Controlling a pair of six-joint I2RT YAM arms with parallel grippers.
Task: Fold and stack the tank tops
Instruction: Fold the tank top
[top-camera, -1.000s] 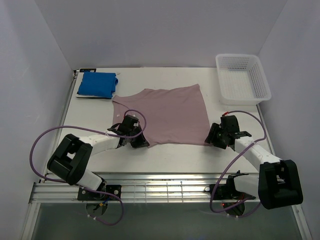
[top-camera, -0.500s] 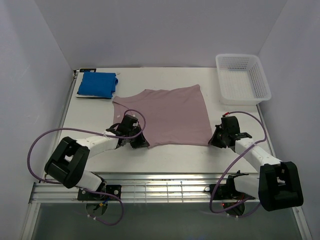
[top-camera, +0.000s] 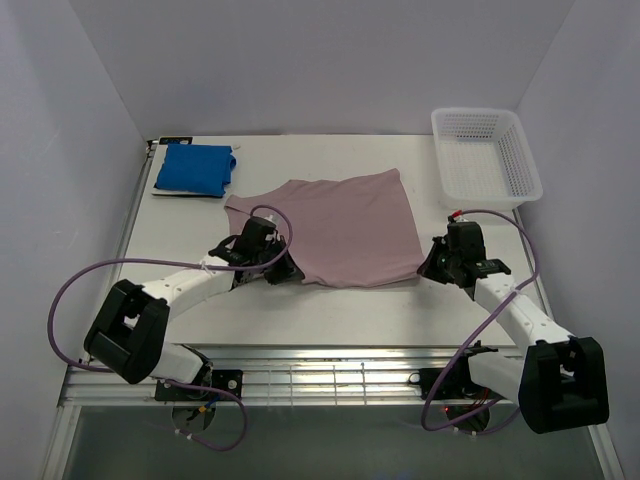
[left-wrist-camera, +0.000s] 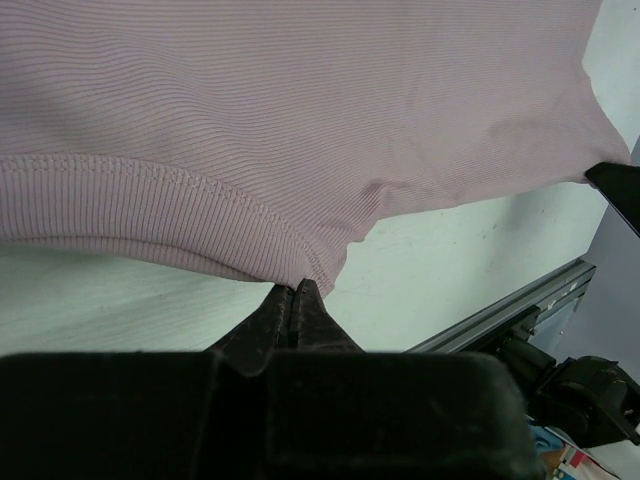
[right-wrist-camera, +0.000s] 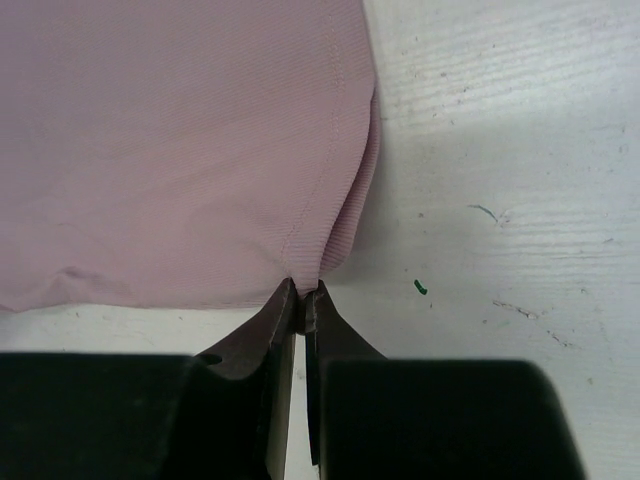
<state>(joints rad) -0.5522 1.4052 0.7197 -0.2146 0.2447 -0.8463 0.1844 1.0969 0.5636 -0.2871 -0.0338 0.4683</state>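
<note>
Left end effector (left-wrist-camera: 297, 291), right end effector (right-wrist-camera: 302, 292) clamped shut on pink tank top (top-camera: 345, 225) near corners.

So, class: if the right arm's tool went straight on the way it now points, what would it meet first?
The pink tank top: the right tool is shut on its near corner, and more of that cloth lies straight ahead, though depth is unclear.

The right gripper (top-camera: 428, 270) clamped the pink top (top-camera: 345, 225); it and the left gripper (top-camera: 288, 272) moved its hem back.
</note>
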